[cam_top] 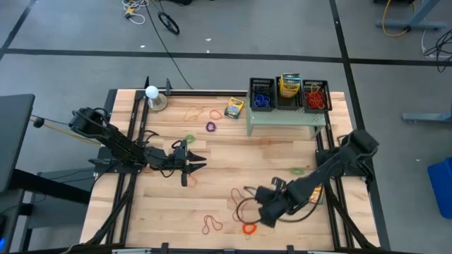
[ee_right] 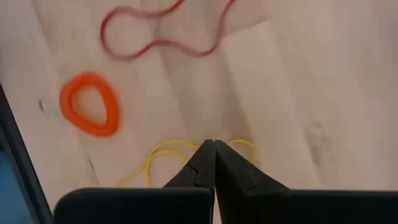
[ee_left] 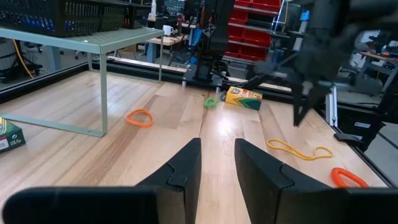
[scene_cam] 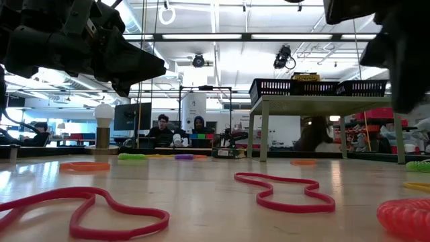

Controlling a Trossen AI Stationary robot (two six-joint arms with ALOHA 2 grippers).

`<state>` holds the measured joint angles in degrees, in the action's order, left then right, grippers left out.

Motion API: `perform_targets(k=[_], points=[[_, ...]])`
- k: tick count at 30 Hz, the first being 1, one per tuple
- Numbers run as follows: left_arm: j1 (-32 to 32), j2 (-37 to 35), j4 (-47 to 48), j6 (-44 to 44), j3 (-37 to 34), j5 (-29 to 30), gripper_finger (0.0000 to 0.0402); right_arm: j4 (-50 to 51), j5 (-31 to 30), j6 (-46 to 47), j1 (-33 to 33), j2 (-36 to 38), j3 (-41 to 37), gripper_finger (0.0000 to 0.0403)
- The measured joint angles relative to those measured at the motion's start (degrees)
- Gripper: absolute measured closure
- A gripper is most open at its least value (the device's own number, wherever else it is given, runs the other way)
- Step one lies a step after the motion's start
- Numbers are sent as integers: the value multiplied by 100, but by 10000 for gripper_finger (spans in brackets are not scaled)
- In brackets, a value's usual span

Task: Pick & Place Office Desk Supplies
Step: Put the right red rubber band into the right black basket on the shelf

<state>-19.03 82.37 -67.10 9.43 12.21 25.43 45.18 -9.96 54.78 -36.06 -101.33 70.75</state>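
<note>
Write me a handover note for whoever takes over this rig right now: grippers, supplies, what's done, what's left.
Right gripper: fingers shut over the yellow rubber band near the table's front; whether it grips the band is unclear.
Left gripper: fingers apart, empty, above mid-table.
Done: three black baskets on the green stand already hold items.
Left: orange coil ring, red rubber band, purple ring, crayon box on the table.

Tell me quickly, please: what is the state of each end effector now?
Left end effector: open, holding nothing.
Right end effector: closed over the yellow rubber band; a grip cannot be told.
</note>
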Motion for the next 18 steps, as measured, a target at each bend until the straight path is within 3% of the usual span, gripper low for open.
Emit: perform_targets(k=[6,11,18], points=[[1,0,-1,-1,0,0,298,184,172,-659,-82,-479,496,357],[1,0,1,0,0,0,298,181,339,-1759,-168,-652,624,307],[1,0,-4,-1,0,0,298,-431,336,-3142,52,-881,626,265]])
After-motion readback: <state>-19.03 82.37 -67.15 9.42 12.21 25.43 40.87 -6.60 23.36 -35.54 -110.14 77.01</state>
